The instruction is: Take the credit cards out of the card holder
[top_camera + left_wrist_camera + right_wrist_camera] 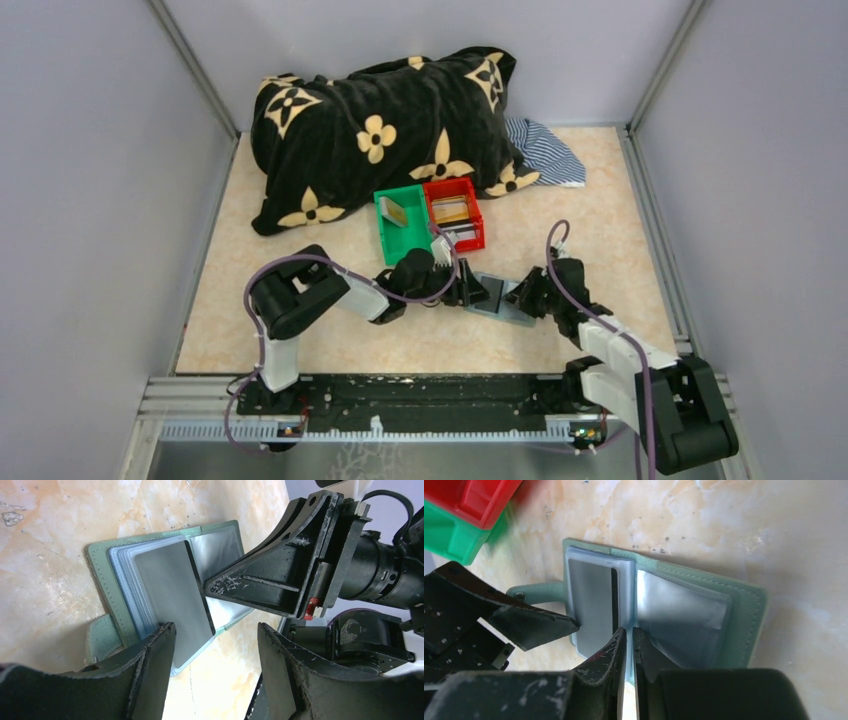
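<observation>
The card holder (500,298) lies open on the table between both grippers, grey-green outside with blue-grey sleeves (125,580). A grey credit card (172,600) with a dark stripe (614,597) sits in the top sleeve. My left gripper (216,635) is open; one of its fingers (155,655) rests at the near edge of that card, and bare table shows between the jaws. My right gripper (628,632) is shut to a thin slit, tips on the holder's middle fold (634,605). Whether it nips a sleeve is unclear. More credit cards lie in the bins (450,210).
A green bin (400,232) and a red bin (470,215) stand side by side just behind the holder. Behind them lie a black pillow with tan flowers (380,130) and a striped cloth (545,150). Grey walls close in the table.
</observation>
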`<state>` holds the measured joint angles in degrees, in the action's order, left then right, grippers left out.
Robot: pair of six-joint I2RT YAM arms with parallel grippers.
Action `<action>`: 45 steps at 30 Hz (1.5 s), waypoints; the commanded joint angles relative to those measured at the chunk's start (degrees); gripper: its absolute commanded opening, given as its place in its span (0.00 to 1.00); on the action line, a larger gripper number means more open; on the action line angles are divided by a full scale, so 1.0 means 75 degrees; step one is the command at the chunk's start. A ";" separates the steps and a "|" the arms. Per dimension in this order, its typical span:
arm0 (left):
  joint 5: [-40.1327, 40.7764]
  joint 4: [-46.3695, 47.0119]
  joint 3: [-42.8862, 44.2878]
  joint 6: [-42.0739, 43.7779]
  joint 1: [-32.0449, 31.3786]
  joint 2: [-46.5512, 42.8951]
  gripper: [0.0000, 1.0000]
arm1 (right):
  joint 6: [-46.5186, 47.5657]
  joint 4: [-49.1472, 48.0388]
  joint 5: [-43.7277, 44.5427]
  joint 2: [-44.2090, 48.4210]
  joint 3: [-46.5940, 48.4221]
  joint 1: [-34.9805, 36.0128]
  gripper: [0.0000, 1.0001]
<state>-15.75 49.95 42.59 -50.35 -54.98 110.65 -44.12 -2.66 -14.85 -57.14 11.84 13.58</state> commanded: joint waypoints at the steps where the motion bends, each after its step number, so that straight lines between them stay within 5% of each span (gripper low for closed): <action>1: -0.0127 0.0382 -0.0119 -0.0122 -0.0008 0.0163 0.68 | 0.0199 -0.0884 -0.0587 0.0080 -0.0222 -0.0042 0.14; 9: -0.0230 0.0267 0.0015 -0.0233 -0.0005 0.0287 0.68 | 0.0176 -0.1413 -0.0893 -0.0097 -0.0445 -0.0042 0.28; 18: -0.0227 0.0343 -0.0085 -0.0394 -0.0005 0.0334 0.67 | 0.0179 -0.1971 -0.1106 -0.0086 -0.0747 -0.0052 0.29; 29: -0.0235 0.0319 -0.0175 -0.0448 -0.0005 0.0356 0.67 | -0.0328 -0.4172 -0.1931 -0.1050 -0.1142 -0.0042 0.29; 39: 0.1251 -0.0271 -0.0430 0.0951 0.0224 -0.0546 0.68 | -0.0221 -0.4132 -0.1831 -0.1159 -0.1226 -0.0042 0.28; 45: 0.0881 0.0288 -0.0290 0.0866 0.0177 0.0080 0.68 | -0.0164 -0.4024 -0.1834 -0.1122 -0.1227 -0.0044 0.27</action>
<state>-8.97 49.80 40.03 -45.15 -53.47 108.27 -46.15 -30.63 -27.81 -65.43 2.96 13.43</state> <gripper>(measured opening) 0.681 0.273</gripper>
